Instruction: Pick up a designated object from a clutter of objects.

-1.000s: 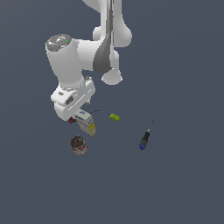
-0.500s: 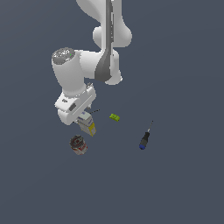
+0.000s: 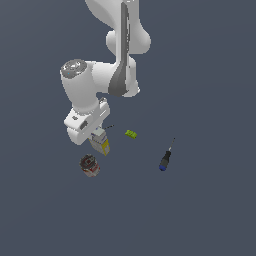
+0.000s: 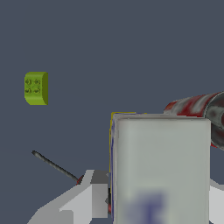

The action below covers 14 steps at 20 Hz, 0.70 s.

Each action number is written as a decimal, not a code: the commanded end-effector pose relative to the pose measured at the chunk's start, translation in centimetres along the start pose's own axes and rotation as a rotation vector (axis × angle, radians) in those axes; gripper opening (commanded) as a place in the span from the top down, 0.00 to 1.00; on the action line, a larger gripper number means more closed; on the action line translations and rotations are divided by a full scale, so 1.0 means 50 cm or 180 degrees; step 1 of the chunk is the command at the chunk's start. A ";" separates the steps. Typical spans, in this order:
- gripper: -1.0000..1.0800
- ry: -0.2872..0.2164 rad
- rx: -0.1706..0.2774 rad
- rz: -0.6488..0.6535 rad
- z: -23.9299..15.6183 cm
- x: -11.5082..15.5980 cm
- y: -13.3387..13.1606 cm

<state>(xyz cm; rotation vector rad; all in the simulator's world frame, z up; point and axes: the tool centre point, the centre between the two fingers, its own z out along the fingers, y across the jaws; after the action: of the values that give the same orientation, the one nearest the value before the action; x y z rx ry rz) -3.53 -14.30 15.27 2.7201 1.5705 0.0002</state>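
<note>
My hand (image 3: 96,134) has the carton (image 3: 100,142) between its open fingers (image 4: 94,194), still on the floor (image 3: 200,210), the brownish can (image 3: 89,165) just beside it and the green block (image 3: 131,133) near.

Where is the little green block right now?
The green block lies on the dark floor near the middle of the exterior view, apart from everything, between the carton under the gripper and the blue-handled screwdriver further right.
</note>
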 end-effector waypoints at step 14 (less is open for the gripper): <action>1.00 -0.0001 -0.0002 0.0001 -0.036 0.014 -0.008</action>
<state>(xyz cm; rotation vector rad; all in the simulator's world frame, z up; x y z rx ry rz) -3.55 -13.73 16.47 2.7209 1.5700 -0.0010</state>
